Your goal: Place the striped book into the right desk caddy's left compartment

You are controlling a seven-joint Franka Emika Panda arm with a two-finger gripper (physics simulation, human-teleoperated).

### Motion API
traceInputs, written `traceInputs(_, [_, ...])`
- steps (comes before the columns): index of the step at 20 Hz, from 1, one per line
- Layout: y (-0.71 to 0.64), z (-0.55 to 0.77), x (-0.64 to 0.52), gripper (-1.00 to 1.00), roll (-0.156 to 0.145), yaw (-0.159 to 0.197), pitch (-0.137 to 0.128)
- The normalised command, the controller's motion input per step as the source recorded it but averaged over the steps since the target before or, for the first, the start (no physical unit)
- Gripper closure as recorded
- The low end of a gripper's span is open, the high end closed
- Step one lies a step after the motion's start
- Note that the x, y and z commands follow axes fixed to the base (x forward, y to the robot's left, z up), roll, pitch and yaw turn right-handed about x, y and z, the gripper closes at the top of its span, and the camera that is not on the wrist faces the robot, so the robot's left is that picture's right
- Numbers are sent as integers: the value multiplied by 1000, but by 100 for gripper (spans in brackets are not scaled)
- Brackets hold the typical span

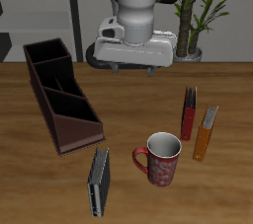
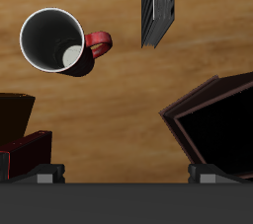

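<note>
One book to fetch, and my gripper hung high above the tabletop, holding nothing; whether it was released or clenched I could not tell.

The striped book stood upright near the front edge, beside the mug and just past the end of the caddy. To do this well I judged I should come straight down over the book, line the fingers across its narrow width, and keep clear of the mug's handle.

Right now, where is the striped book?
In the exterior view the striped book stands on the table near its front edge, beside the red mug and just in front of the desk caddy, untouched.
</note>
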Motion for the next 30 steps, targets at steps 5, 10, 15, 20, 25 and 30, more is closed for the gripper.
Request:
traceInputs(5, [-22, -28, 351, -100, 24, 58, 6])
traceInputs(10, [-261, -59, 377, -100, -6, 52, 6])
traceInputs(15, [-350, -63, 351, -100, -21, 27, 19])
traceInputs(20, [-169, 34, 181, -100, -19, 3, -30])
traceInputs(25, [-150, 37, 211, -100, -2, 5, -24])
traceInputs(30, [-118, 44, 305, -100, 25, 37, -18])
